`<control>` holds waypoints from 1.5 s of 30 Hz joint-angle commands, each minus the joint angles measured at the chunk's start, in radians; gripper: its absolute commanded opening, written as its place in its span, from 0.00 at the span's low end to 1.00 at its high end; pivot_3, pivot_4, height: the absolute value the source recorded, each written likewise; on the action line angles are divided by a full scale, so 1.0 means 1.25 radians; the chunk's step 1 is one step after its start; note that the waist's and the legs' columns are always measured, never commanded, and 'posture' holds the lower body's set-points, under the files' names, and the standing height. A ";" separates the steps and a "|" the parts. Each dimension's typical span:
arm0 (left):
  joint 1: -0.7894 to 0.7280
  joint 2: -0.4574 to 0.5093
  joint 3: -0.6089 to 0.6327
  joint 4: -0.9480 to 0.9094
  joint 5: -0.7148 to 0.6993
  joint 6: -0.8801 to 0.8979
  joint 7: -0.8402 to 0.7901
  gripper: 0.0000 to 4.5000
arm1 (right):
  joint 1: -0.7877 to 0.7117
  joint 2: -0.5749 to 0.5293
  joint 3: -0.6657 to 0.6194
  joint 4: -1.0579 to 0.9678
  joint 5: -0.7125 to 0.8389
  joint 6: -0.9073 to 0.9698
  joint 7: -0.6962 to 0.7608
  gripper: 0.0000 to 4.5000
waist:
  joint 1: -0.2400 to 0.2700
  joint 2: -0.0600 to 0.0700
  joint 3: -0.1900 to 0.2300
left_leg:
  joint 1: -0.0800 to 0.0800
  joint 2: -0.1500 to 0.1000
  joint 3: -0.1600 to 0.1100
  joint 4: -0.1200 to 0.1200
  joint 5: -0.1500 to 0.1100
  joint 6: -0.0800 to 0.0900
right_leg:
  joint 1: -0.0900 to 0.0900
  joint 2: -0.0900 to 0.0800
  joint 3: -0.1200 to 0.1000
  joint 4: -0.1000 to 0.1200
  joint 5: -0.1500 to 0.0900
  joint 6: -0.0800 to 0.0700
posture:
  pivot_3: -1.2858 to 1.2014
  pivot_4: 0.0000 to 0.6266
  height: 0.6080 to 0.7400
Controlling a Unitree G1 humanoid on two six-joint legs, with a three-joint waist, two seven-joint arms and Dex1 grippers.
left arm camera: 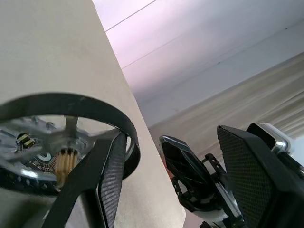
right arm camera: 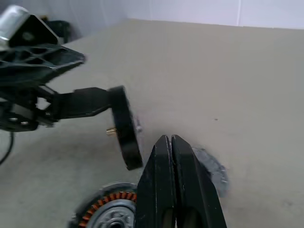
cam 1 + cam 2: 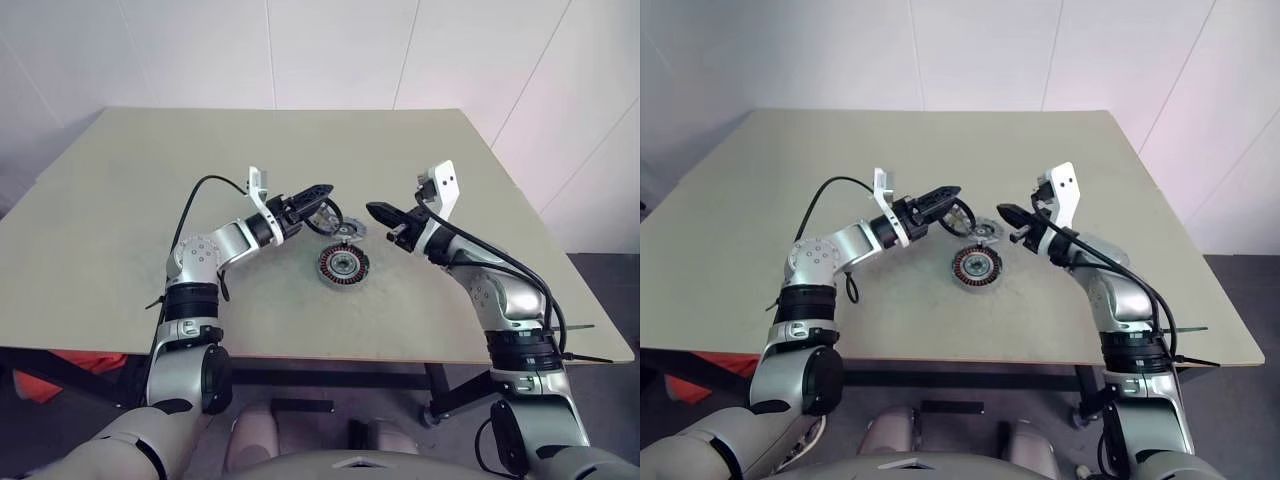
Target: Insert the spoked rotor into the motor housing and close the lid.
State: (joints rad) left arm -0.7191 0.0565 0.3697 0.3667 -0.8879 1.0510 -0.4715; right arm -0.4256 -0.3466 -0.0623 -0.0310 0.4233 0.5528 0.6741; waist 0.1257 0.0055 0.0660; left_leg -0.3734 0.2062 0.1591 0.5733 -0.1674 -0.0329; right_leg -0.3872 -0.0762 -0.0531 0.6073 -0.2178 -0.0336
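The spoked rotor, a dark ring with silver spokes, hangs edge-on in the air on one finger of my left gripper. That finger reaches through the ring. The other finger stands well apart, so the jaws are open. Just below and to the right lies the motor housing, flat on the table with its coppery windings up. The grey lid rests on the table right behind the housing. My right gripper is shut and empty, pointing left at the rotor from a short gap away, above the lid.
The beige table spreads wide around the parts, with bare surface to the left, right and far side. Its front edge runs well below the housing. White walls stand behind the table.
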 commanded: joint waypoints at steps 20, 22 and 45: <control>0.026 0.090 -0.060 -0.017 -0.050 0.071 -0.164 0.71 | -0.061 0.071 -0.090 0.096 0.105 0.010 -0.070 0.00 | -0.001 0.000 0.000 | 0.000 0.000 0.000 -0.001 0.001 -0.003 | -0.001 0.000 0.000 0.000 0.000 0.000 | 0.52 0.00 1.00; 0.026 0.086 -0.072 0.013 -0.033 0.061 -0.172 0.71 | -0.060 0.069 -0.096 0.096 0.105 0.007 -0.078 0.00 | 0.000 0.000 0.000 | 0.000 0.000 0.000 -0.001 0.001 -0.003 | 0.000 0.000 0.000 0.000 0.000 0.000 | 0.52 0.00 1.00; -0.002 0.080 -0.030 0.063 -0.003 -0.011 -0.213 0.71 | -0.042 0.050 -0.043 0.071 0.055 -0.012 -0.087 0.00 | -0.001 0.000 0.000 | 0.000 0.000 0.000 -0.002 0.001 -0.002 | 0.000 0.000 0.000 0.000 0.000 0.000 | 0.52 0.00 1.00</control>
State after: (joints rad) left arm -0.7047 0.1425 0.2894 0.5060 -0.8601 1.0648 -0.7471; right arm -0.4624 -0.2692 -0.1464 0.1040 0.5191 0.5548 0.5489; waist 0.1243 0.0059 0.0661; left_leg -0.3729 0.2062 0.1594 0.5711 -0.1655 -0.0361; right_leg -0.3876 -0.0768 -0.0534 0.6071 -0.2179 -0.0338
